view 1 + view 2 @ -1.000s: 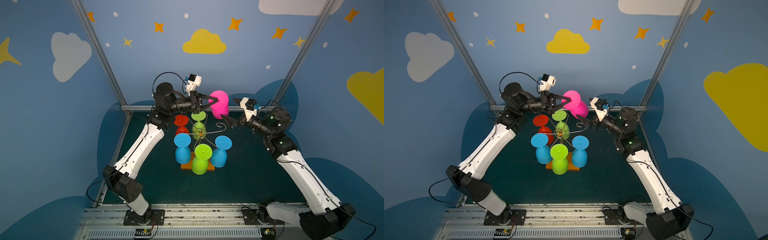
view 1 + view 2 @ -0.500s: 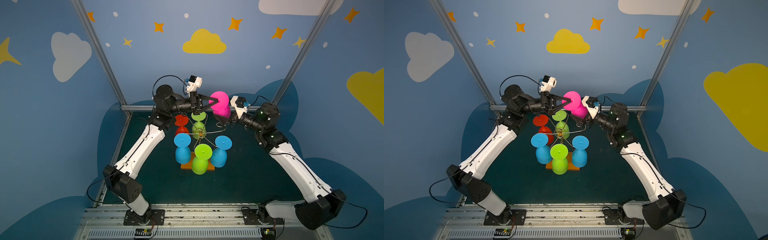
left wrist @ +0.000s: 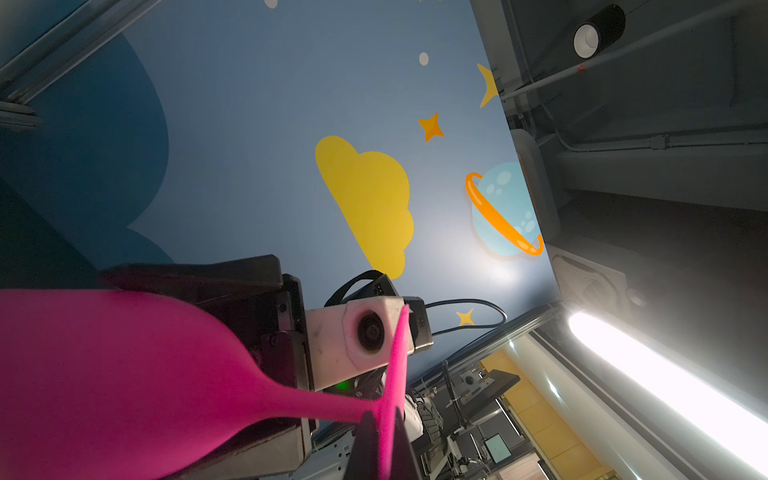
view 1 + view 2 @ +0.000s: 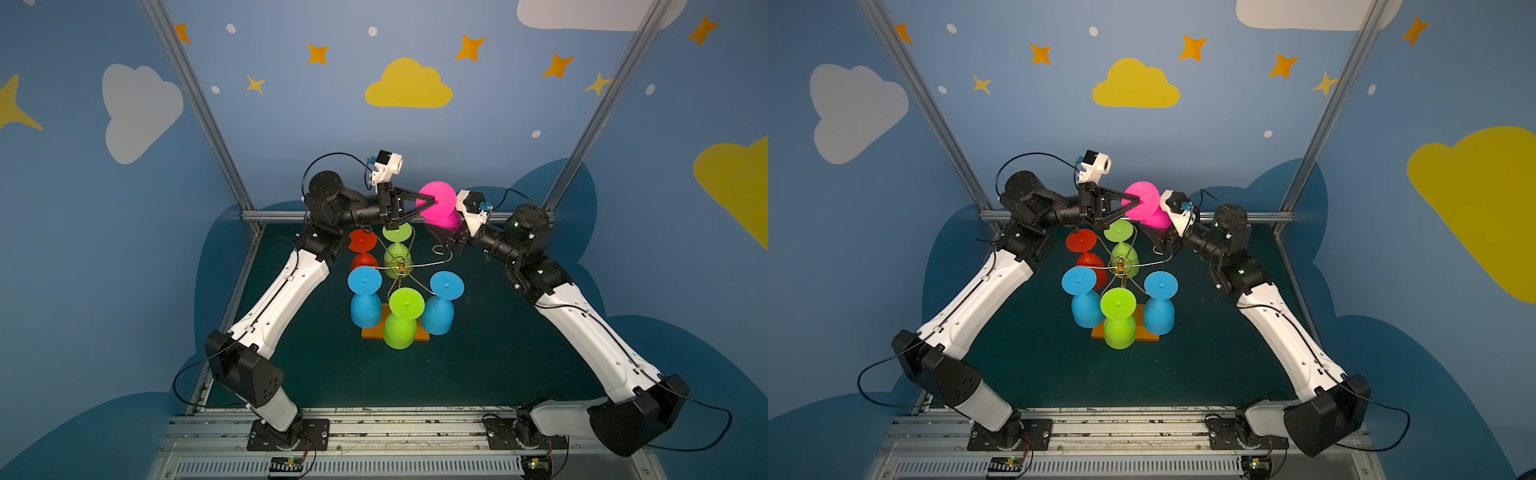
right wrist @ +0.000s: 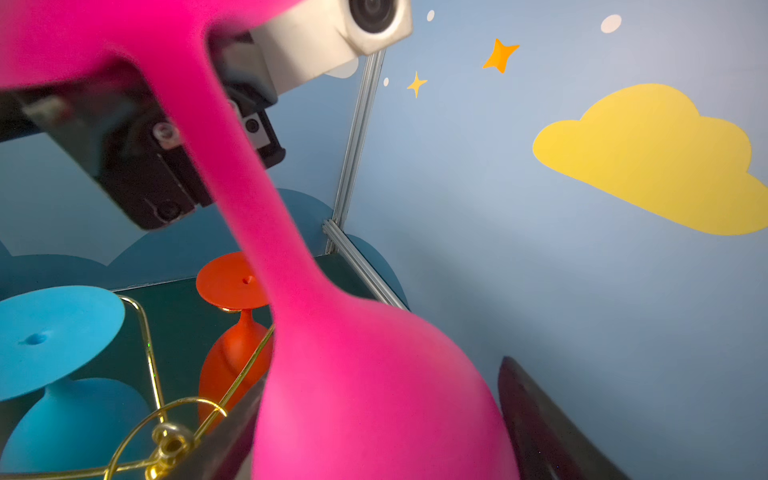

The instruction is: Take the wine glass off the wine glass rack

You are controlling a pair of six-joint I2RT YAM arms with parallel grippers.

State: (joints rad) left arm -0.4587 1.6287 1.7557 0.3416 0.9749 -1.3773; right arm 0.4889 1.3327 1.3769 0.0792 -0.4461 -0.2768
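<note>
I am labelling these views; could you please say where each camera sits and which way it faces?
Top views: high over the arms' bases, looking down and back at the wine glass rack; left arm and right arm show.
Left wrist: on the left arm, tilted up at wall and ceiling; left gripper pinches the pink wine glass by its foot.
Right wrist: on the right arm, looking along the pink bowl; right gripper straddles it.
Shared: both wrist views show that glass from opposite sides.

Robot lab cell, cartoon-sky walls (image 4: 291, 124)
</note>
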